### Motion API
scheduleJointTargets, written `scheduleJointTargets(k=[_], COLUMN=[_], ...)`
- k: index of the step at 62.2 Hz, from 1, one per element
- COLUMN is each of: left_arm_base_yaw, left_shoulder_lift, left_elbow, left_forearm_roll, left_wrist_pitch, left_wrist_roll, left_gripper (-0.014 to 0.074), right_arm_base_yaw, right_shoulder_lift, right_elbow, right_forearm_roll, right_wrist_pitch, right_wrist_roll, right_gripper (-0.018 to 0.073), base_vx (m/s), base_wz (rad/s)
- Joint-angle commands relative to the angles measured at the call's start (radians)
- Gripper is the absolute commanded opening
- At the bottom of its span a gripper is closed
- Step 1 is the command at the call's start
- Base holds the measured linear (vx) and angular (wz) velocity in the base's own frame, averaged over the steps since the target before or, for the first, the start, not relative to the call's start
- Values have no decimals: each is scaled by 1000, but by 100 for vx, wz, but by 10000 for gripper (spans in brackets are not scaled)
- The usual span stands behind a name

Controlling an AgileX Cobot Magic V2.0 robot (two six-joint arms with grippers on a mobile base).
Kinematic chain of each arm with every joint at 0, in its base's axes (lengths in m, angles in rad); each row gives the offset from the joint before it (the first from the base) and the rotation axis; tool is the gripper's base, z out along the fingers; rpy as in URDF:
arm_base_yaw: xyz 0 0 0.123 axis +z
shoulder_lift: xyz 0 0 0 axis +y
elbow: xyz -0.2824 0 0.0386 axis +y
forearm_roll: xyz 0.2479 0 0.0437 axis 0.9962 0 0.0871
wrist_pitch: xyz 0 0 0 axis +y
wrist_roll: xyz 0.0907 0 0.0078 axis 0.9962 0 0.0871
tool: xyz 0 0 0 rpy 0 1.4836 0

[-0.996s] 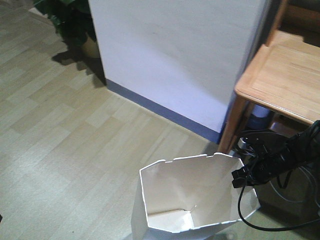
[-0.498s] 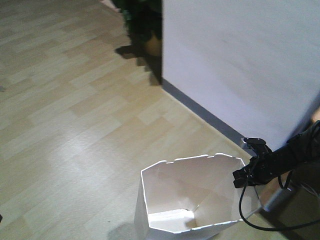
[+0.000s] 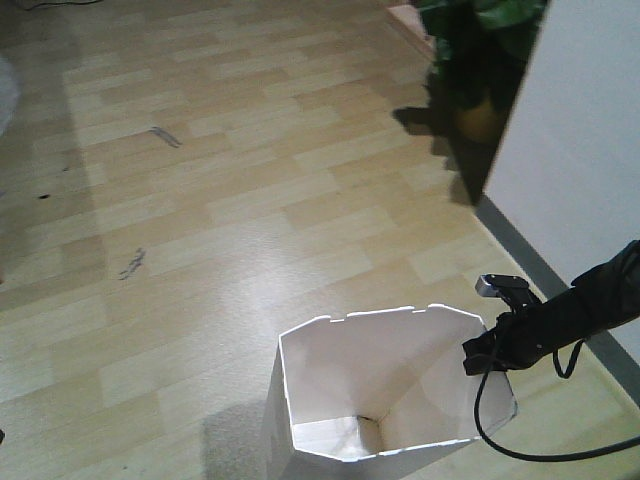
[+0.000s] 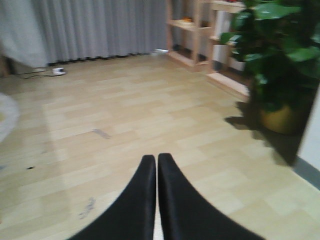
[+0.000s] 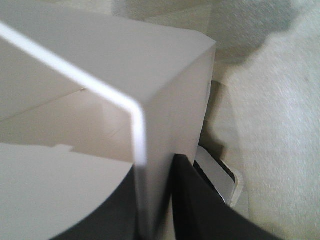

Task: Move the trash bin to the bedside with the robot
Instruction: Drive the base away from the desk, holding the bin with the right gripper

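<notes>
1. The white plastic trash bin point(image 3: 330, 385), faceted at the rim and tapering downward, sits low in the front view over a pale wood-plank floor point(image 3: 200, 200), near a white wall with grey skirting point(image 3: 590, 130). The frame edge cuts off its base, so contact with the floor cannot be confirmed.
2. The right pincer point(image 3: 480, 357), on a thin black jointed arm, meets the bin's right-hand rim. In the right wrist view one black finger point(image 5: 107, 212) lies inside the bin wall and the other outside, clenched on the wall just below a rim corner. That view is close and blurred, and the finger bases are cropped.
3. A black cable point(image 3: 482, 425) loops down from the arm beside the bin and leaves the frame at the right.
4. The left pincer point(image 4: 153, 160) is clenched on nothing, its two black fingers pressed together over open floor.
5. A dark-leaved potted plant point(image 3: 480, 60) stands at the wall's corner, with its top cropped.
6. Grey curtains point(image 4: 100, 25) and light wooden shelving point(image 4: 200, 30) stand beyond. The shelf contents are too small to identify.
7. Small dark floor marks point(image 3: 133, 262) cannot be identified.
</notes>
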Motion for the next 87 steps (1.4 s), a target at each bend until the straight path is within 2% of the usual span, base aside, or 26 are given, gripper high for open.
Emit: scheduleJointTargets(k=[1,29,87], left_arm_base_yaw=[-6,-6,-6], left_shoulder_lift=[-10,-10,-10], left_elbow=[29,29,29], left_forearm_roll=[-4,-4,-4], left_wrist_pitch=[-74,-74,-74], left_wrist_roll=[-9,-9,-9], left_gripper=[-6,-6,-6], right_arm_base_yaw=[-4,-4,-4], right_shoulder_lift=[-76,-76,-76], right_elbow=[-4,-4,-4], right_forearm_roll=[35,35,35], right_wrist_pitch=[212,212,212], right_wrist_roll=[3,3,3], right_gripper=[-6,-6,-6], base_vx=[20,25,39], base_wz=[61,37,10])
